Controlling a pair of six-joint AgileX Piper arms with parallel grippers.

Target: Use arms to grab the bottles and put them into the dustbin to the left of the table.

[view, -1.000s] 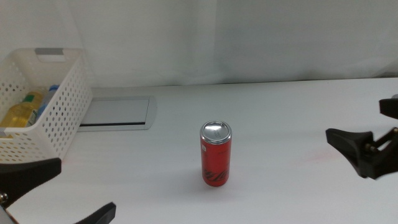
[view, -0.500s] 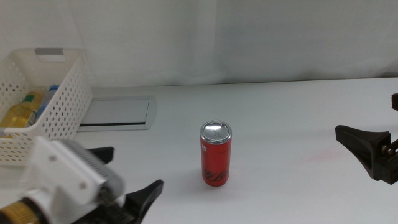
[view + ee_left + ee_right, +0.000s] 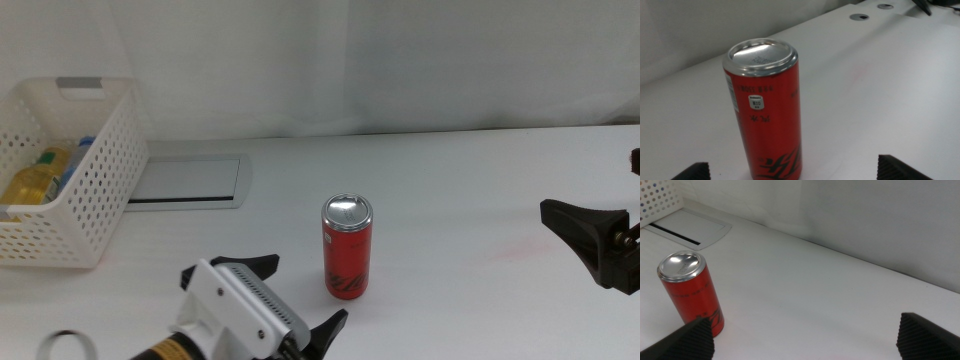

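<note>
Middle view: the red can stands upright near the centre of the desk, its long axis vertical and its silver lid facing up. The left gripper sits just beside the can toward the desk's near edge, jaws spread apart and empty, with the can lying directly ahead of the gap. In the left wrist view the can fills the space between the two jaw tips, not yet touched by either. The right gripper waits well apart by the desk's right edge, jaws likewise open and empty. The left arm is clearly the nearer, so a short forward advance should bring its jaws around the can's body. The dustbin stands at the far left corner, already holding the yellow bottle.
</note>
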